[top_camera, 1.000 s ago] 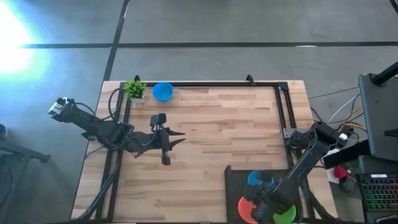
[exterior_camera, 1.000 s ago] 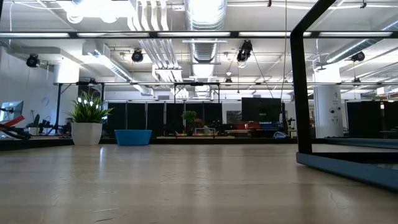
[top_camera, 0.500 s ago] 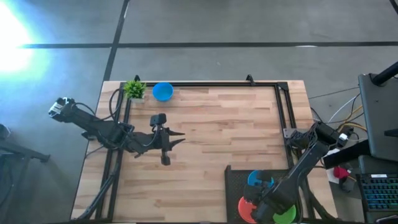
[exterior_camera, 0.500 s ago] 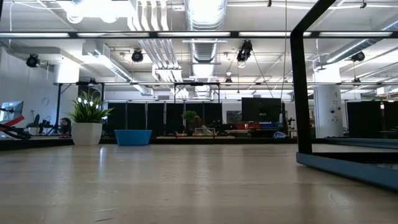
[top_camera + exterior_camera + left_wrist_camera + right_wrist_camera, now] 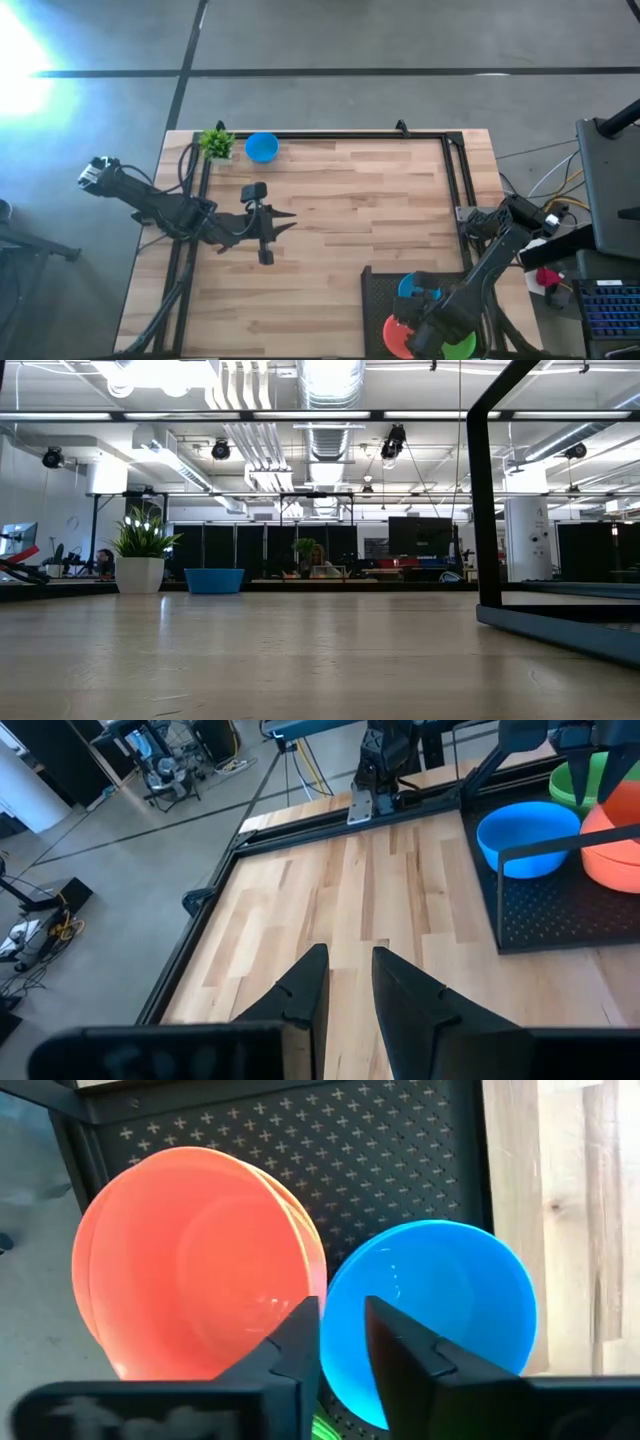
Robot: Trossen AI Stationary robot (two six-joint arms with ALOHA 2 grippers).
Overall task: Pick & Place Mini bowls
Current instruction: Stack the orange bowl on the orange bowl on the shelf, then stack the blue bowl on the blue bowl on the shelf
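On a black perforated tray (image 5: 375,290) at the table's near right stand a blue mini bowl (image 5: 430,1310), a stack of orange mini bowls (image 5: 190,1260) and a green one (image 5: 460,345). My right gripper (image 5: 343,1335) hangs over them and points down. Its fingers are slightly open over the spot where the orange and blue rims meet, and they touch nothing. Another blue mini bowl (image 5: 262,147) rests on its base at the far left, beside a small potted plant (image 5: 216,143). My left gripper (image 5: 348,982) hovers above the table's left half, narrowly open and empty.
A black metal frame (image 5: 455,170) runs along the table's far and right edges, and the tray's raised end stands at the right in the low view. Bare wood (image 5: 350,210) lies between the two arms. A laptop and cables sit off the table's right side.
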